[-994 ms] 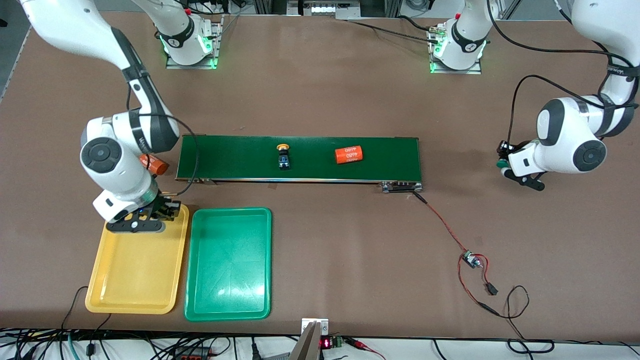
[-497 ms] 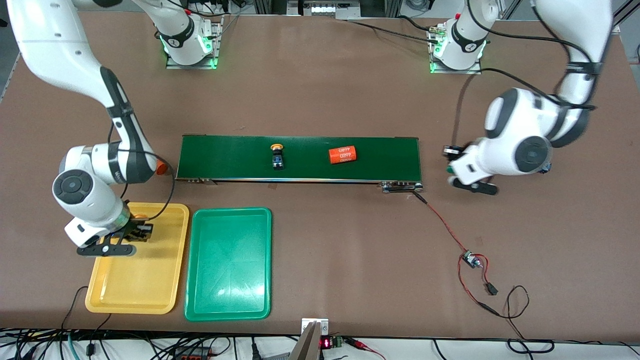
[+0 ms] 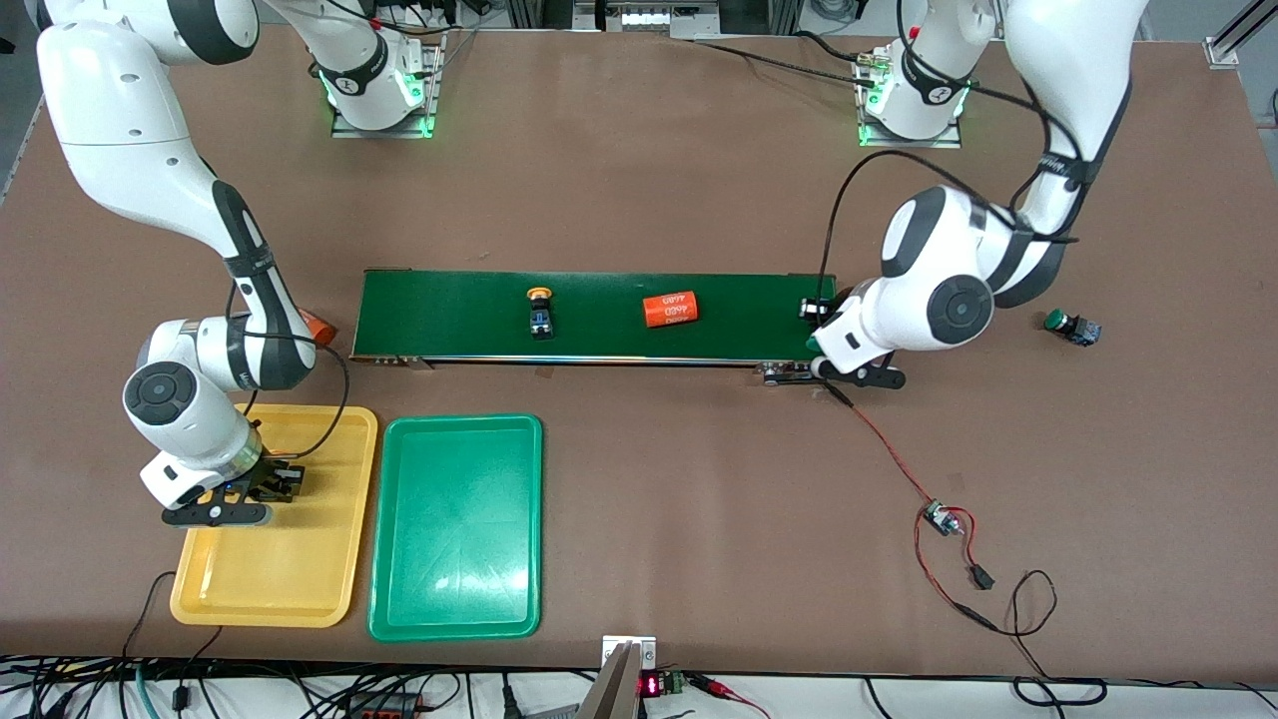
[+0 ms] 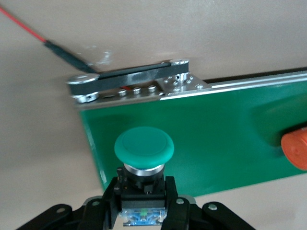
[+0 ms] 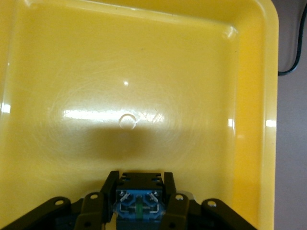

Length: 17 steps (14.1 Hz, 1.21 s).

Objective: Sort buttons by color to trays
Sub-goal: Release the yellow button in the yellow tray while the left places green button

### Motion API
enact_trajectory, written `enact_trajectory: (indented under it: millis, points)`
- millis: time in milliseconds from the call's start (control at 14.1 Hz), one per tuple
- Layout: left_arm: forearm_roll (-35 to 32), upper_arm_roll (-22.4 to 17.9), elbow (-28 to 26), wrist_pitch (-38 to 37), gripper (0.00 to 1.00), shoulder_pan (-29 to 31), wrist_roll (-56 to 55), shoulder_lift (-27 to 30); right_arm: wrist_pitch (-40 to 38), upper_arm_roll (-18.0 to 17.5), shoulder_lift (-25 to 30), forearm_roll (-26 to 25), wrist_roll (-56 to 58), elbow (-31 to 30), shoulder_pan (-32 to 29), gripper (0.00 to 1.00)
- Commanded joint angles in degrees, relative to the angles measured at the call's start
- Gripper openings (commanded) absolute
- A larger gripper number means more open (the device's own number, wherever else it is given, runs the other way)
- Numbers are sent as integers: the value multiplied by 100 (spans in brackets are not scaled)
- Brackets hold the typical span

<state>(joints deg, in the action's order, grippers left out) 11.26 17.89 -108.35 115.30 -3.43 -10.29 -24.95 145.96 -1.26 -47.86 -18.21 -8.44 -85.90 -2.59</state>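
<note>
My right gripper (image 3: 270, 484) hangs low over the yellow tray (image 3: 300, 569), shut on a button (image 5: 139, 196). Only the button's black-blue body shows; its cap is hidden. My left gripper (image 3: 821, 350) is over the conveyor belt's end toward the left arm's base, shut on a green-capped button (image 4: 144, 147) by its black body. A yellow-capped button (image 3: 540, 318) lies on the belt. Another green-capped button (image 3: 1070, 327) lies on the table toward the left arm's end. The green tray (image 3: 456, 526) stands beside the yellow one.
The long dark green conveyor belt (image 3: 599, 315) carries an orange cylinder (image 3: 669, 309). A second orange cylinder (image 3: 318, 327) lies at the belt's end by the right arm. A red wire leads to a small circuit board (image 3: 944, 519) on the table.
My left arm has swung with the green-capped button from the table's end to over the belt's end. My right gripper has moved along the yellow tray toward the front camera. The belt's items have shifted toward the right arm's end.
</note>
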Motion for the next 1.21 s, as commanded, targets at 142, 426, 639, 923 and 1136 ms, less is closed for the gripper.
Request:
enact_trajectory:
  millis: [142, 426, 639, 923, 1136]
  points:
    - [632, 83, 112, 221, 22, -176, -43, -317, 161, -33, -4, 36, 26, 91, -40, 89]
    - [623, 127, 77, 141, 100, -167, 53, -195, -461, -103, 566, 465, 26, -286, 21, 100]
    - [545, 118, 130, -51, 100, -80, 36, 129, -1172, -191, 1093, 1151, -9, -550, 179, 100]
    - [-226, -302, 104, -210, 100, 324, 35, 640, -1842, -550, 1779, 1276, -253, -945, 197, 100]
    - [-1079, -548, 77, -245, 100, 790, 62, 597, -1852, -945, 2341, 1276, -729, -1586, 171, 100]
